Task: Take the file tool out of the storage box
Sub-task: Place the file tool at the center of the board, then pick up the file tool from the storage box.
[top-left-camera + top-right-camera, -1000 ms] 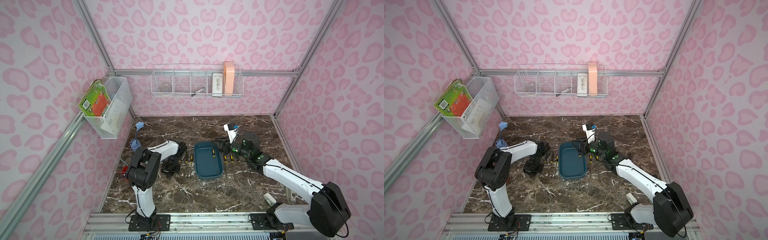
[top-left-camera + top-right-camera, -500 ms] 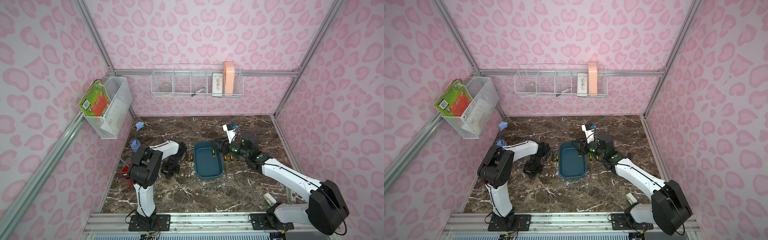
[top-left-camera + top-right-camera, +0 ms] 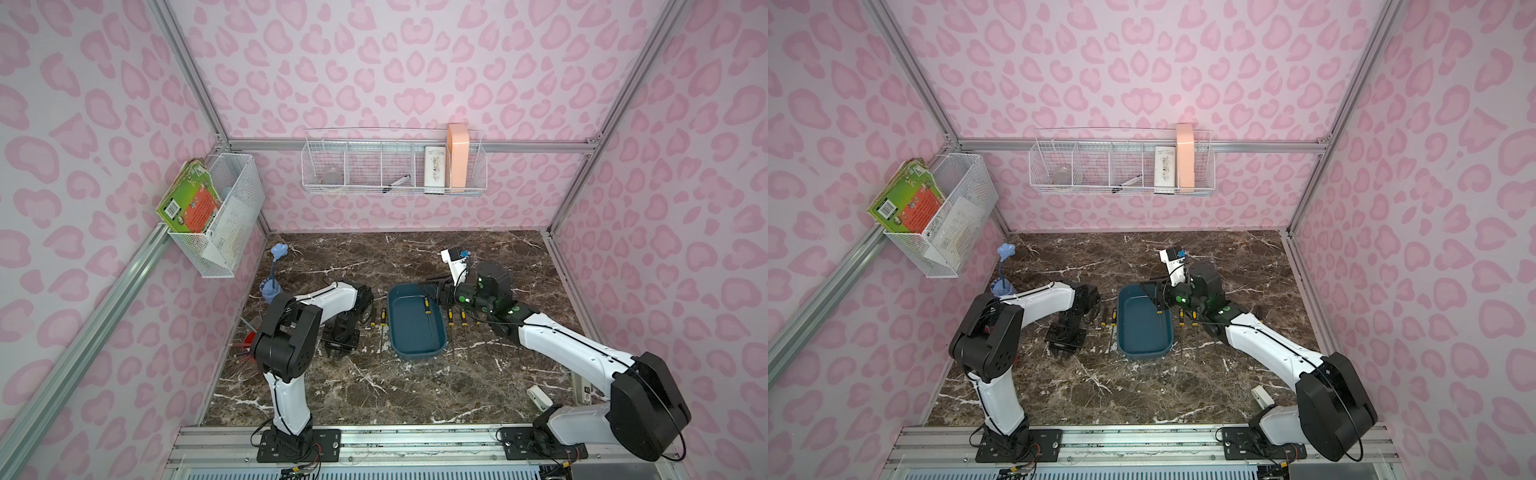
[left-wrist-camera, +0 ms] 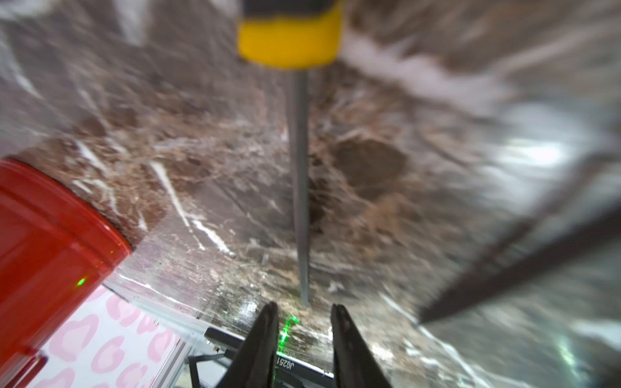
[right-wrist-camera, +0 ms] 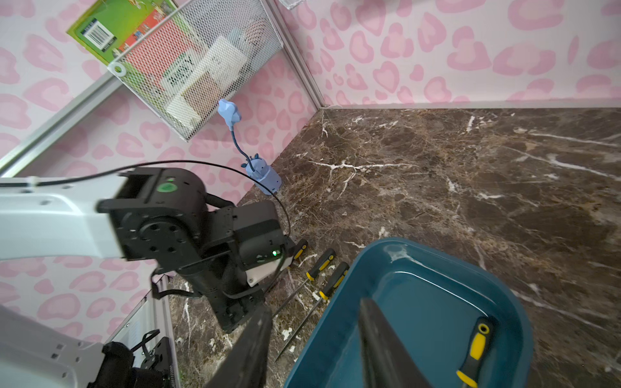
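Note:
The storage box [image 3: 415,336] is a teal tub in mid-table, also in the other top view [image 3: 1144,332]. One file tool [image 5: 475,349] with a black-and-yellow handle lies inside along its right wall [image 3: 427,307]. My right gripper [image 5: 316,315] is open above the box's far corner [image 3: 436,293], one finger over the tub and one over the table. My left gripper [image 4: 304,305] is open and empty left of the box [image 3: 338,353]. A file [image 4: 299,168] lies flat on the marble just beyond its tips.
More files lie on the table left [image 3: 382,328] and right [image 3: 451,322] of the box. A red pen pot [image 4: 50,252] stands by the left wall, a blue flower toy [image 3: 272,286] behind it. Wire baskets [image 3: 392,174] hang on the walls.
My left gripper has opened and let go of the file, which now rests on the table. The right arm has barely moved.

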Robot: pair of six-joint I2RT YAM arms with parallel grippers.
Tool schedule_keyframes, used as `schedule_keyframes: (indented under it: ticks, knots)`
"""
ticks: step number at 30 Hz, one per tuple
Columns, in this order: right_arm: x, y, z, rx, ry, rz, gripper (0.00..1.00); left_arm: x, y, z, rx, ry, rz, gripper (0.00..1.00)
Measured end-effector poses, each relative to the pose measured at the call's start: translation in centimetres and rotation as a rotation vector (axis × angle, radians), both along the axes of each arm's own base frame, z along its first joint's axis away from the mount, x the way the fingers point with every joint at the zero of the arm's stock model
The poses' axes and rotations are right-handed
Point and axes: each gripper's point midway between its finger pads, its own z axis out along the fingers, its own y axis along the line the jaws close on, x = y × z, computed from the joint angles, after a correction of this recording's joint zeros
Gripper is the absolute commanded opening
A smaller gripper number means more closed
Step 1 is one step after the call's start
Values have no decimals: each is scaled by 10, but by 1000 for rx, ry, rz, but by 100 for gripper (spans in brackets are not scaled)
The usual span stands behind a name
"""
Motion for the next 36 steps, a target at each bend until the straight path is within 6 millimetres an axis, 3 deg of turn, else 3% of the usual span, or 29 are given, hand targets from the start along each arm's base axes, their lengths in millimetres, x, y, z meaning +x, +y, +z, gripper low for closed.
schedule_keyframes:
  ticks: [3, 7, 12, 15, 18, 23, 25, 32, 36]
  knots:
    - [8, 7, -16, -94, 17, -61, 34, 6, -6, 16, -34, -86, -5, 35]
    - [30, 14, -52, -297, 78, -175, 30, 11, -10, 40, -69, -199, -10, 36]
    - [47, 5, -119, -538, 198, -260, 25, 13, -12, 67, -154, -399, 2, 36]
    - [48, 1, -155, -671, 258, -280, 24, 16, -31, 77, -313, -558, 0, 29]
    - [51, 4, -175, -774, 283, -294, 27, 14, -69, 79, -552, -658, -51, 26]
    - [52, 11, -190, -897, 288, -340, 34, 18, -116, 99, -778, -755, -162, 27]
    - [52, 12, -193, -935, 291, -366, 36, 17, -126, 107, -827, -778, -203, 27]
    - [52, -2, -209, -1057, 319, -444, 40, 13, -127, 115, -868, -829, -242, 30]
    - [52, -9, -204, -1076, 316, -474, 42, 10, -129, 120, -890, -836, -256, 30]
